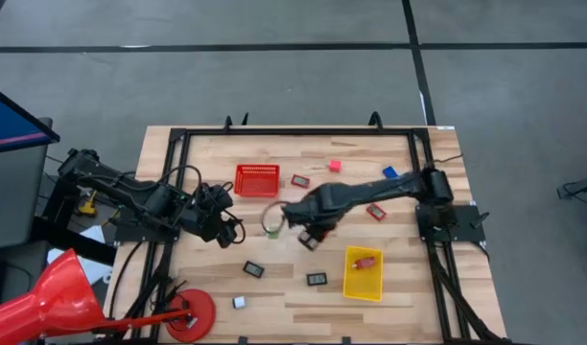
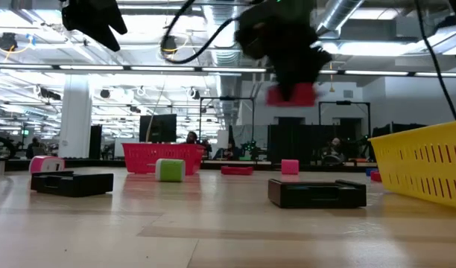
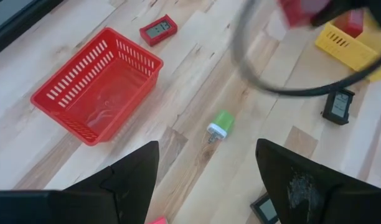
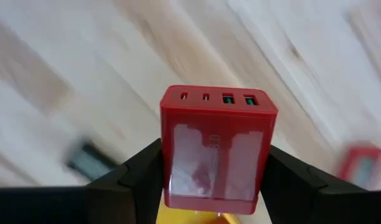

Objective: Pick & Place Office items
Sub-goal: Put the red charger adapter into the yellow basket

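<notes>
My right gripper [image 1: 295,216] hangs over the middle of the table, pointing down, shut on a red block [image 4: 216,155] with a row of ports on its end face. A green block [image 3: 220,124] lies on its side on the wood just left of it. My left gripper [image 3: 209,186] waits open above the table's left part, nothing between its fingers. The red mesh basket [image 1: 256,179] stands at the far middle. The yellow bin [image 1: 363,273], at the near right, holds a red piece [image 1: 366,261]. Flat dark rectangles [image 1: 253,269] [image 1: 316,279] lie near the front. My right gripper pinches the red block by two opposite side faces [image 4: 169,168] between its two fingers [image 4: 137,177], which come from above and point down. The block's port end [image 4: 218,99] faces my right wrist camera. The block [image 2: 291,94] hangs upright below the gripper, lifted clear of the wood.
A dark rectangle [image 1: 308,240] lies right under the right arm's end. Flat red pieces [image 1: 300,180] [image 1: 375,211], a pink block [image 1: 335,165] and a blue one [image 1: 390,172] sit toward the far right. A red disc [image 1: 193,311] rests at the near left corner.
</notes>
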Controlling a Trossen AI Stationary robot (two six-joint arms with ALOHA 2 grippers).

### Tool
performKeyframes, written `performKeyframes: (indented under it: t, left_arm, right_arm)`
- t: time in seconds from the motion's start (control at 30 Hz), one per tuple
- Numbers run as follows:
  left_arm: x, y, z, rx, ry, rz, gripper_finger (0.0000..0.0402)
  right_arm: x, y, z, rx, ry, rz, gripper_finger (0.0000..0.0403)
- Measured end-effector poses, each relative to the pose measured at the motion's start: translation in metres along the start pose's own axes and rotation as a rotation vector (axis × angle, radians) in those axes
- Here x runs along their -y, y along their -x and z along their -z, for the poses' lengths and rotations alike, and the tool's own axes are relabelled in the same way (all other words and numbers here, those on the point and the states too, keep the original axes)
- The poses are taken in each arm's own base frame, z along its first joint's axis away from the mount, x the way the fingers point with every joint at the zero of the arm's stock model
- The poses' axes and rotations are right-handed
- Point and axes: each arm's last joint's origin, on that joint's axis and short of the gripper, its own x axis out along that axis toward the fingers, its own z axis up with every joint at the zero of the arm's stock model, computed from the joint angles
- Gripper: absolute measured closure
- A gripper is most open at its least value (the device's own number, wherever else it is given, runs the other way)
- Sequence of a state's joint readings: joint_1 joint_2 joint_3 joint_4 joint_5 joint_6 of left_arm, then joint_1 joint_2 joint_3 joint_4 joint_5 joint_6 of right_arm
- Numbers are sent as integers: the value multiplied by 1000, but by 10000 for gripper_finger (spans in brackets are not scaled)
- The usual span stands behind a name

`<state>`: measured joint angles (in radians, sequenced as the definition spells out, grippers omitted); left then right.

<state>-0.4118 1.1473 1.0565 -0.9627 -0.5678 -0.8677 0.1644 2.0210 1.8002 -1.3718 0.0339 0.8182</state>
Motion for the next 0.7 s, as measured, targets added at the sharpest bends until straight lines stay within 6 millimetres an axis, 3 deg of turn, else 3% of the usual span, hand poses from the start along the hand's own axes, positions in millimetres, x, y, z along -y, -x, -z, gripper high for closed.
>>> performKeyframes:
  t: [0.23,0.47,0.7]
  left_arm:
    - [0,0,0,1,3,3,137]
    - [2,0,0,-7,11,22,137]
    - [5,0,-4,27,48,54,137]
  right_arm:
    - [-18,16,61,-38,137,20,188]
    - [-25,3,108,-115,166,78,193]
    - [-24,-28,142,-125,167,177,188]
